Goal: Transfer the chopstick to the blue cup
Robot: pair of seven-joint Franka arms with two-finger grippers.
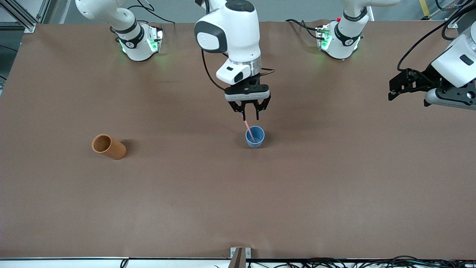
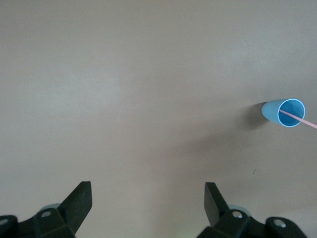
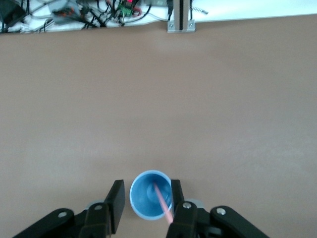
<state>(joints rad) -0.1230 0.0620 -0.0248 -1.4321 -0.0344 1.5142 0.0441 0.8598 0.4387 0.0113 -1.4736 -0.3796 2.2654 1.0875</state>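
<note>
The blue cup (image 1: 256, 142) stands upright near the table's middle. The pale pink chopstick (image 1: 249, 130) stands in it, its lower end on the cup's bottom, leaning on the rim. My right gripper (image 1: 250, 118) hangs just over the cup, open, with the stick's upper end beside one finger. In the right wrist view the cup (image 3: 143, 198) and the stick (image 3: 161, 200) lie between the open fingers of the right gripper (image 3: 147, 186). My left gripper (image 1: 392, 91) waits in the air, open and empty (image 2: 147, 188), at the left arm's end of the table. Its view shows the cup (image 2: 277, 111) and the stick (image 2: 299, 118) far off.
An orange-brown cylindrical cup (image 1: 109, 146) stands upright toward the right arm's end of the table, about as near to the front camera as the blue cup. A metal bracket (image 1: 240, 254) sits at the table's near edge.
</note>
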